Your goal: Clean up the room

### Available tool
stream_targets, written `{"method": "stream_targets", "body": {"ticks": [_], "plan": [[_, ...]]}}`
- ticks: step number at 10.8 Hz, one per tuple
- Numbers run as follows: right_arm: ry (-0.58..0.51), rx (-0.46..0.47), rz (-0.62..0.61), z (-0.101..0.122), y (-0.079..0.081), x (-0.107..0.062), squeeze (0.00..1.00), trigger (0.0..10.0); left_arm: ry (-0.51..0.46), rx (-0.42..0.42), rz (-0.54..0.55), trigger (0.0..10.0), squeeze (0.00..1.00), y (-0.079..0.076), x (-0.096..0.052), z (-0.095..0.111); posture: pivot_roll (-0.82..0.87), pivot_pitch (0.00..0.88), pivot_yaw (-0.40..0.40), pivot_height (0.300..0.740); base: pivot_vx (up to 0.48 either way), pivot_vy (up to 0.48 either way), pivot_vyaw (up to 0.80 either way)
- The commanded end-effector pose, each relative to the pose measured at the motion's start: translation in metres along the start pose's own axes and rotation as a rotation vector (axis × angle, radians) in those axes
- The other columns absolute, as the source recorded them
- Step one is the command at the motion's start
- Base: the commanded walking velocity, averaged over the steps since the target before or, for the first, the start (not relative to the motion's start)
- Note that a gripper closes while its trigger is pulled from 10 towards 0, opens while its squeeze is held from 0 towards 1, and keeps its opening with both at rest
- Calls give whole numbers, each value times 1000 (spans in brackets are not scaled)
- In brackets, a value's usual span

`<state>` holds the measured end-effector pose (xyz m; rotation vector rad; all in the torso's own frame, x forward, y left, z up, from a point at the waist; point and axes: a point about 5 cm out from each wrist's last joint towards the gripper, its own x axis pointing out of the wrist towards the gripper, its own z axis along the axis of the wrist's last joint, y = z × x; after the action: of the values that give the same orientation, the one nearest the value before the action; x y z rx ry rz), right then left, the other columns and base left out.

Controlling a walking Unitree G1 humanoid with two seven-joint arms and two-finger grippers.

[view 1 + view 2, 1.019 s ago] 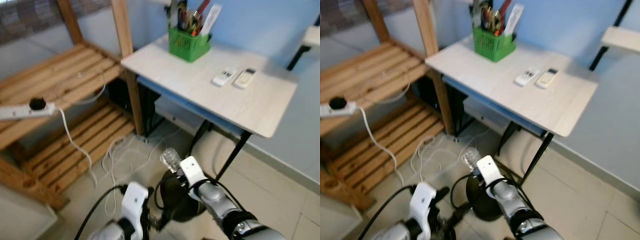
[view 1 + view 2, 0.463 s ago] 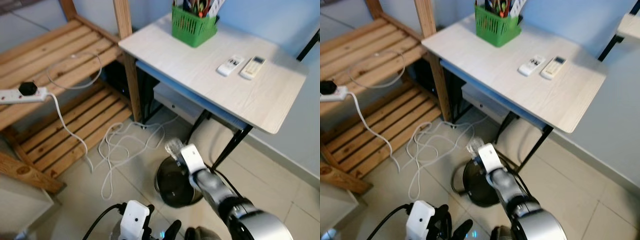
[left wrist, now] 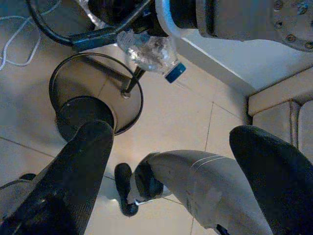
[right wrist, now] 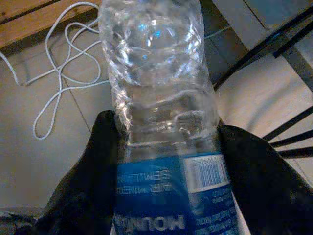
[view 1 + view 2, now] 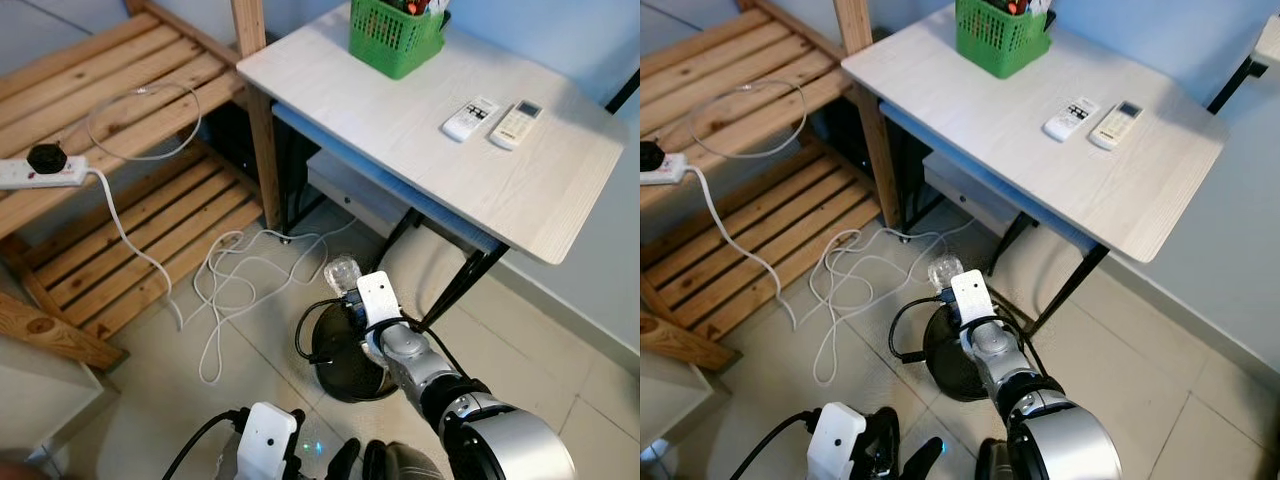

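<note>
My right gripper [image 4: 161, 161] is clenched around a clear plastic water bottle [image 4: 159, 105], its black fingers [image 4: 100, 161] pressing both sides of the blue label. In the left eye view the bottle [image 5: 343, 273] sits at the lower centre of the frame, held over the rim of a round black wire bin [image 5: 345, 350] that stands on the pale tiled floor [image 5: 560, 370]. In my left wrist view the bottle hangs at the top centre with its blue cap [image 3: 175, 72] pointing downward, above the bin.

My left gripper [image 3: 171, 161] is released, its two black fingers [image 3: 88, 161] spread wide apart near the bottom edge of the head views, holding nothing.

A light wooden table [image 5: 400, 130] fills the upper right of the frame, bearing a green basket [image 5: 395, 38] and two white remotes [image 5: 470, 118]. A wooden shelf [image 5: 100, 110] stands at upper left with a white power strip [image 5: 35, 172]. Loose white cables [image 5: 240, 290] lie tangled on the floor just left of the bin.
</note>
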<state>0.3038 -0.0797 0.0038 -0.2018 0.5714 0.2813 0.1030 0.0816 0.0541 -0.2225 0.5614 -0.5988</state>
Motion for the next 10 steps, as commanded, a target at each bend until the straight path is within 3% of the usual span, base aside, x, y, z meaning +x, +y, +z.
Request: {"method": "stream_targets", "body": {"ticks": [1, 6, 7, 8, 10], "plan": [[1, 25, -11, 3, -2, 1, 1000, 10000, 20, -6, 5, 10000, 0, -5, -2, -4, 290, 246, -28, 740, 0, 0, 0], [-71, 29, -37, 24, -10, 3, 1000, 10000, 0, 6, 28, 10000, 0, 5, 4, 0, 272, 217, -31, 740, 0, 0, 0], [-124, 51, -26, 34, -13, 3, 0, 10000, -19, 22, 37, 10000, 0, 12, 7, 6, 249, 190, -29, 740, 0, 0, 0], [-183, 50, -15, 42, -17, 3, 0, 10000, -37, 42, 47, 10000, 0, 20, 12, 12, 228, 164, -25, 740, 0, 0, 0], [-320, 50, -88, 52, -49, -5, 0, 10000, -142, 104, 172, 10000, 0, 51, 24, 36, 127, 45, 0, 740, 0, 0, 0]]}}
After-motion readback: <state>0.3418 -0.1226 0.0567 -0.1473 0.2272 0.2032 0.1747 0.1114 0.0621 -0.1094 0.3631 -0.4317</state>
